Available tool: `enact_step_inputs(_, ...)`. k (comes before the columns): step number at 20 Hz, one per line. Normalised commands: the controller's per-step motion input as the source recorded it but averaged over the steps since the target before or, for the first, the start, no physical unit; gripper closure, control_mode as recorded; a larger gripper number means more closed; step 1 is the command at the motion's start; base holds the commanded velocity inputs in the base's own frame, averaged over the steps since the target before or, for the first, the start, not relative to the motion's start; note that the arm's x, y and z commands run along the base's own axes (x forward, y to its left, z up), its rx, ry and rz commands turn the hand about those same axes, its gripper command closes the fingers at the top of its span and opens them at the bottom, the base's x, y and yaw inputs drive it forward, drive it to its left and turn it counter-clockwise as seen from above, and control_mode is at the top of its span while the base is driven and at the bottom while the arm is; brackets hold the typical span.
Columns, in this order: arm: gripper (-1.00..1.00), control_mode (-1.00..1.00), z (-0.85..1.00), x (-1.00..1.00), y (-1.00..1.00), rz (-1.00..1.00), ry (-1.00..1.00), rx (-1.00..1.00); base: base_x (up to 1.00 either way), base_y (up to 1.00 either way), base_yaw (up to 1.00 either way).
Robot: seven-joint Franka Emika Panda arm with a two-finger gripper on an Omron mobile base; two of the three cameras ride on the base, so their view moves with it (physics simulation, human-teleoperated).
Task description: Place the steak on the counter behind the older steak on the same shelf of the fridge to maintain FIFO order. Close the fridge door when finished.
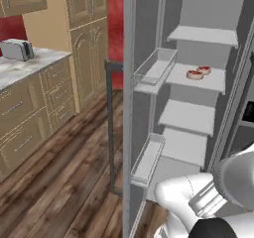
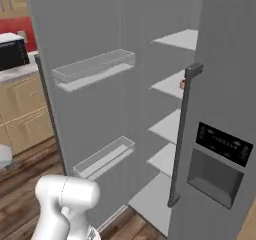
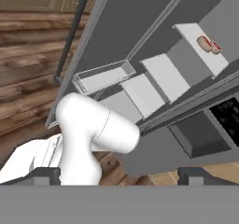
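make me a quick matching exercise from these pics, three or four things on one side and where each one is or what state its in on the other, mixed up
Things:
1. two steaks
2. fridge door
3. toaster
4. gripper

Places or states:
A. on the marble counter, left of the fridge
B. swung wide open
C. empty, fingers spread apart
D. side by side on one white fridge shelf

Pairs: 1-D, 2-B, 3-A, 4-C

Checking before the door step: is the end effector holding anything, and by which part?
Nothing is held: the end effector is open with nothing between its tips; both steaks lie on the fridge shelf.
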Motion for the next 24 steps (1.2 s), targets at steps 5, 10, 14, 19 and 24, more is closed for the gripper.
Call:
enact_step_inputs(5, -1.00, 1.00, 0.00, 0.00, 0.00, 0.00, 0.00, 0.00, -0.10, -0.57, 0.76)
enact_step_inputs(10, -1.00, 1.00, 0.00, 0.00, 0.00, 0.00, 0.00, 0.00, -0.48, -0.11, 0.86)
enact_step_inputs(14, -1.00, 1.00, 0.00, 0.00, 0.00, 0.00, 0.00, 0.00, -0.21, 0.42, 0.87)
enact_step_inputs(19, -1.00, 1.00, 0.00, 0.00, 0.00, 0.00, 0.00, 0.00, 0.03, 0.51, 0.84)
enact_step_inputs(24, -1.00, 1.00, 0.00, 0.00, 0.00, 0.00, 0.00, 0.00, 0.54, 0.59, 0.65)
